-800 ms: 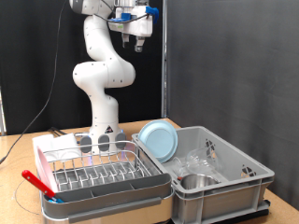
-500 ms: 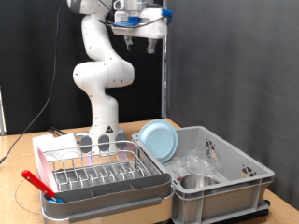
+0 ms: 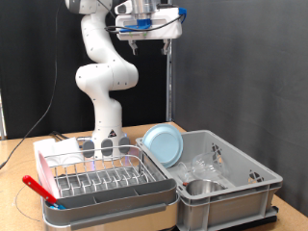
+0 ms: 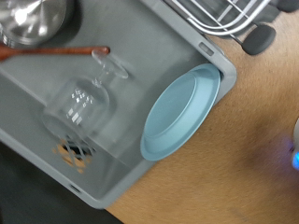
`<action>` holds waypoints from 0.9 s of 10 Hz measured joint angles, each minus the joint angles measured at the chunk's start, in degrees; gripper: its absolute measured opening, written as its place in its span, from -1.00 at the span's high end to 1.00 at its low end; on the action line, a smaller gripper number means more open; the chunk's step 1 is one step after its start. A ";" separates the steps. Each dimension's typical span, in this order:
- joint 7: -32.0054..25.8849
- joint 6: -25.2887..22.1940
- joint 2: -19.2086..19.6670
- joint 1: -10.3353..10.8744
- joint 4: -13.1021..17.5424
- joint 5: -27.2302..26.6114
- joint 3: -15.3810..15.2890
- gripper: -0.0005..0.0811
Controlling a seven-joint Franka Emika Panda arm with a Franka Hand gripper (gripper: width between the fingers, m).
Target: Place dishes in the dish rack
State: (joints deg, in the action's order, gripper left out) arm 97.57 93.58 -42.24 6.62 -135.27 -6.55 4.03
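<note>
One arm, tool (image 3: 144,37) raised high near the exterior view's top, well above the grey crate (image 3: 252,180) and touching nothing. Fingers visible against the backdrop, spread wide apart. Nothing seen between them. No fingers visible in the wrist view.

Dishes sitting in the grey crate on the exterior view's right:
- light blue plate (image 3: 165,145) propped on edge against the crate's wall on the rack side, tilted; in the wrist view (image 4: 181,112) same plate leaning in the crate corner, rim against the wall.
- steel bowl (image 3: 202,188) low in the crate, toward the exterior view's bottom; seen at one corner of the wrist view (image 4: 34,21).
- clear glass pieces (image 3: 206,166) between plate and bowl; in the wrist view a stemmed glass (image 4: 82,101) lying on its side on the crate floor, stem near a thin reddish-brown stick (image 4: 56,52).

Dish rack (image 3: 101,180) on the exterior view's left, just beside the crate: silver wire rack in a grey tray (image 3: 115,205), a pink plate standing in it at its left side. Grey utensil holder (image 3: 102,146) at the rack's front edge. Red utensil (image 3: 40,189) resting at the tray's left corner.

Both rack and crate on a wooden surface (image 4: 238,159).
</note>
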 joint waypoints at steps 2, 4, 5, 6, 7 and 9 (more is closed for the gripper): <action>-12.07 -0.09 1.26 2.40 -0.01 0.27 1.68 -1.00; -8.83 1.26 1.06 1.82 -0.21 -1.51 1.39 -1.00; -11.56 4.36 0.94 2.37 -0.77 -4.02 1.66 -1.00; -17.31 5.83 1.17 3.95 -1.18 -5.95 2.21 -1.00; -23.04 6.23 2.04 5.99 -1.06 -6.61 2.68 -1.00; -33.88 6.69 6.07 9.71 1.08 -6.77 3.30 -1.00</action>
State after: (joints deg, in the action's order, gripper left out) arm 63.68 100.27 -36.18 16.33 -134.19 -13.33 7.33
